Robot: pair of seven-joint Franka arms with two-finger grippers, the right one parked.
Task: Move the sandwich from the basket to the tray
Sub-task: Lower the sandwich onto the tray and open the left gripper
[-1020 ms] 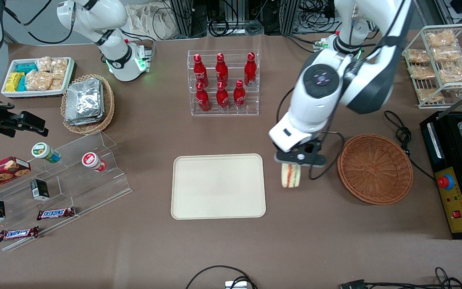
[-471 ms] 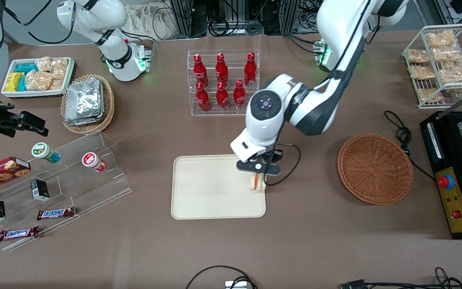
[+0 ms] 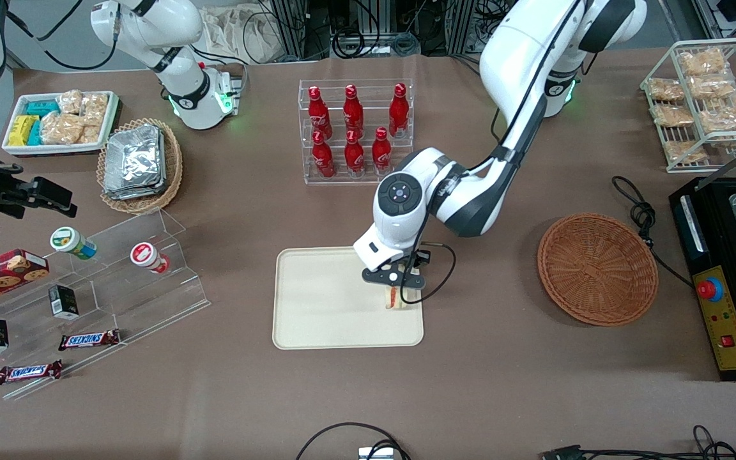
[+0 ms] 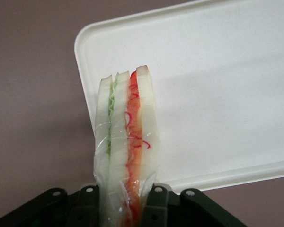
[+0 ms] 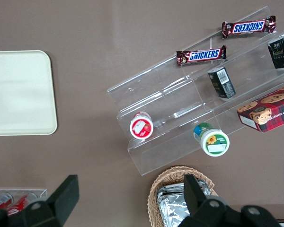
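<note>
Gripper (image 3: 396, 287) clamps the sandwich (image 4: 127, 146) upright over the tray (image 3: 317, 306) edge nearest the basket (image 3: 597, 268).

My gripper (image 4: 125, 208) clamped on sandwich (image 4: 127, 151), black fingers (image 4: 154, 205) pressing both bread faces. Sandwich upright in clear wrap: white bread layers, green filling in one seam, orange-red in other. Cream tray (image 4: 217, 94) beneath, sandwich above its rounded corner; brown table (image 4: 33, 118) alongside.
</note>
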